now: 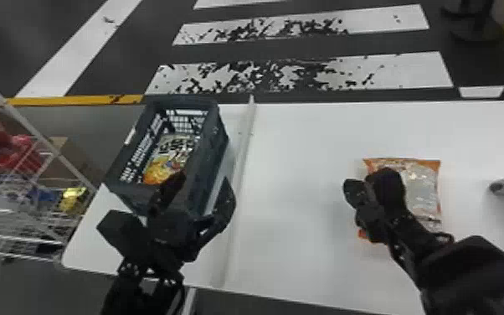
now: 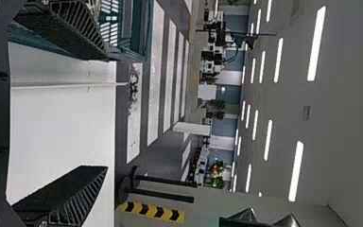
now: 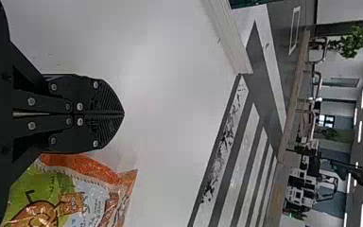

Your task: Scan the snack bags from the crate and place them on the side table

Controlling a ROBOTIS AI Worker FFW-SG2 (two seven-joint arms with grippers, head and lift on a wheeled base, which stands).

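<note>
By dark plastic crate (image 1: 210, 146): black left gripper (image 1: 203, 183) wide, empty | by orange-edged snack bag (image 1: 423, 188): black right gripper (image 1: 365, 182) closed, empty

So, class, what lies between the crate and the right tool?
In the head view: one finger of the left tool, the raised white ridge, then bare tabletop.

Left arm (image 1: 140, 289): we have it rising from the head view's bottom edge, on our left.
Left gripper (image 1: 203, 184): we hold its two fingers wide apart.
Right arm (image 1: 473, 272): ours slants in from the lower right corner.
Right gripper (image 1: 352, 190): we have its fingers together, tips meeting.
</note>
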